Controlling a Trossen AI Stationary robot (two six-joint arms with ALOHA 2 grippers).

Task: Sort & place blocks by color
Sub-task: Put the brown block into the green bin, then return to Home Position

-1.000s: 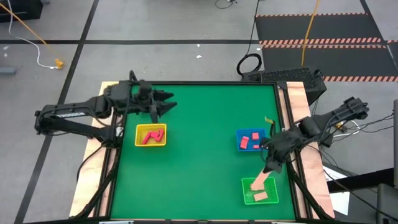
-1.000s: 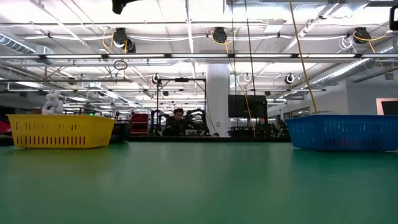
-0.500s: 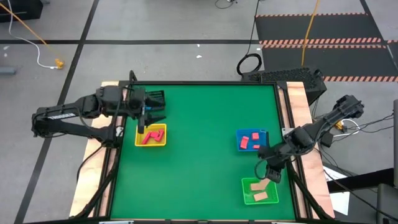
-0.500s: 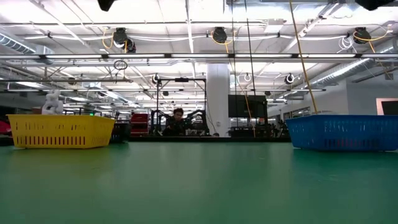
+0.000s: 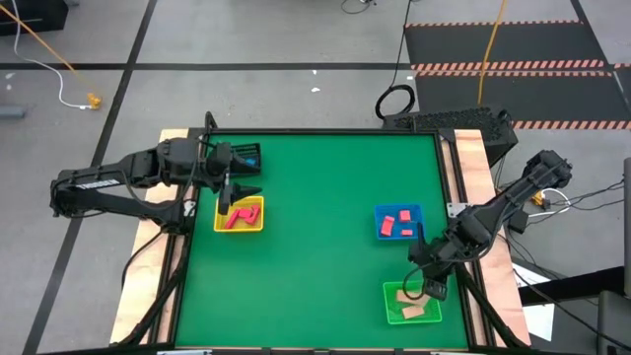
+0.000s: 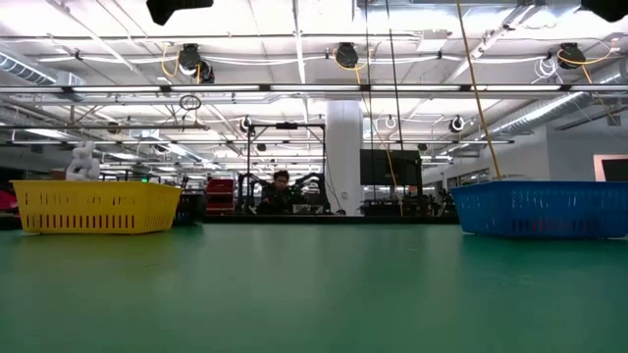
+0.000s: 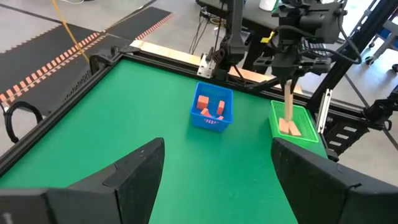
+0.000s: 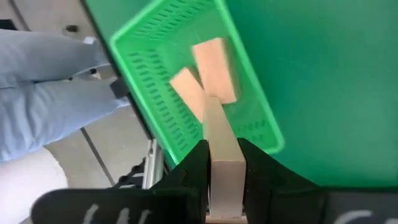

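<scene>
Since a sec ago, the tan bar I'm carrying has come from a slant beside the green tray to hanging over its near edge, and the right gripper has swung down w/ it; the left arm has shifted only a little beside the yellow tray.

Tan bar: pinched between the right gripper's fingers, long axis pointing down at the tray; in the left wrist view it stands upright w/ its lower end at or just above the two tan blocks already lying in the green tray. I can't tell if it touches them.

Progress, as I read it: green tray holds two tan pieces, third about to join. Blue tray holds approx three red/pink blocks; yellow tray holds more red/pink pieces, count unclear. So red seems split across two trays. No loose blocks show on the green mat, so I judge sorting nearly done, w/ this drop the main step left.

Left gripper hovers just beyond the yellow tray's far edge, fingers spread wide, holding nothing.
</scene>
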